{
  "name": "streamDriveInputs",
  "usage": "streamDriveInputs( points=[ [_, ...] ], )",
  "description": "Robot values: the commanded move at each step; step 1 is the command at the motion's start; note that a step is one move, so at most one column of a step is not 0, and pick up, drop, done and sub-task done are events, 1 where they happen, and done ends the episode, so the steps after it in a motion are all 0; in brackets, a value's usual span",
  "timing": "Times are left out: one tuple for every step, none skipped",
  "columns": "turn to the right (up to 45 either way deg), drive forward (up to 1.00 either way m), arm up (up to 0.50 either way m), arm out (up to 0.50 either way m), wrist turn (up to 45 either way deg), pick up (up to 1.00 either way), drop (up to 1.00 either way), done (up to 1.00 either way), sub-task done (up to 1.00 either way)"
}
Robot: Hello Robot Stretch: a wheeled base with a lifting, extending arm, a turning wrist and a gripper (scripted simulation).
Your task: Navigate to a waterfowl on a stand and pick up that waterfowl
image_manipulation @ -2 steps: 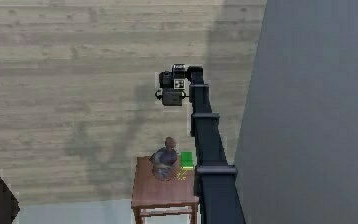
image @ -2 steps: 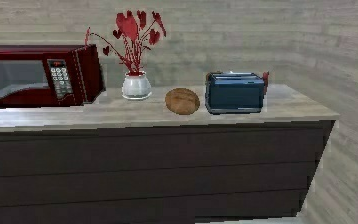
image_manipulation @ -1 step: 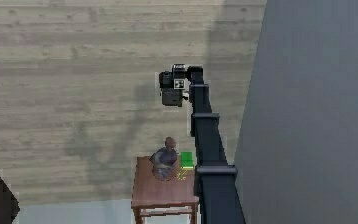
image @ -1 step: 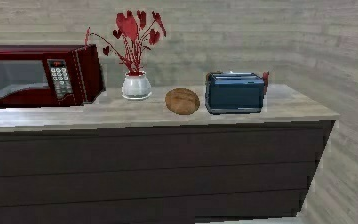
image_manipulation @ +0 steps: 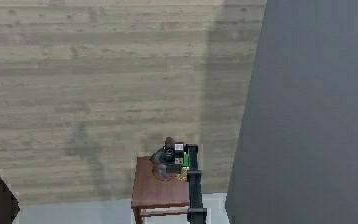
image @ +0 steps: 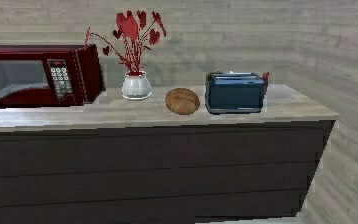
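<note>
The gripper [image_manipulation: 171, 152] is set at the small grey figure [image_manipulation: 163, 166] on the brown stand [image_manipulation: 150, 192], presumably for lifting it; whether anything is grasped cannot be told.

Glossy red microwave [image: 37, 75]; pale wood-grain countertop [image: 107, 111]; wood-plank wall [image_manipulation: 107, 80]; brown wooden stand [image_manipulation: 152, 192].

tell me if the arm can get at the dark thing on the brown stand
Probably yes: the arm reaches across the stand, and the gripper sits right at the small dark thing on its top, with nothing seen between them. Whether it touches or holds it cannot be told.
</note>
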Motion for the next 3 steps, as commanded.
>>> streamDriveInputs(
  points=[
    [0.0,0.00,0.00,0.00,0.0,1.00,0.00,0.00,0.00],
    [0.0,0.00,0.10,0.00,0.0,0.00,0.00,0.00,0.00],
    [0.0,0.00,0.00,0.00,0.0,0.00,0.00,1.00,0.00]
  ],
)
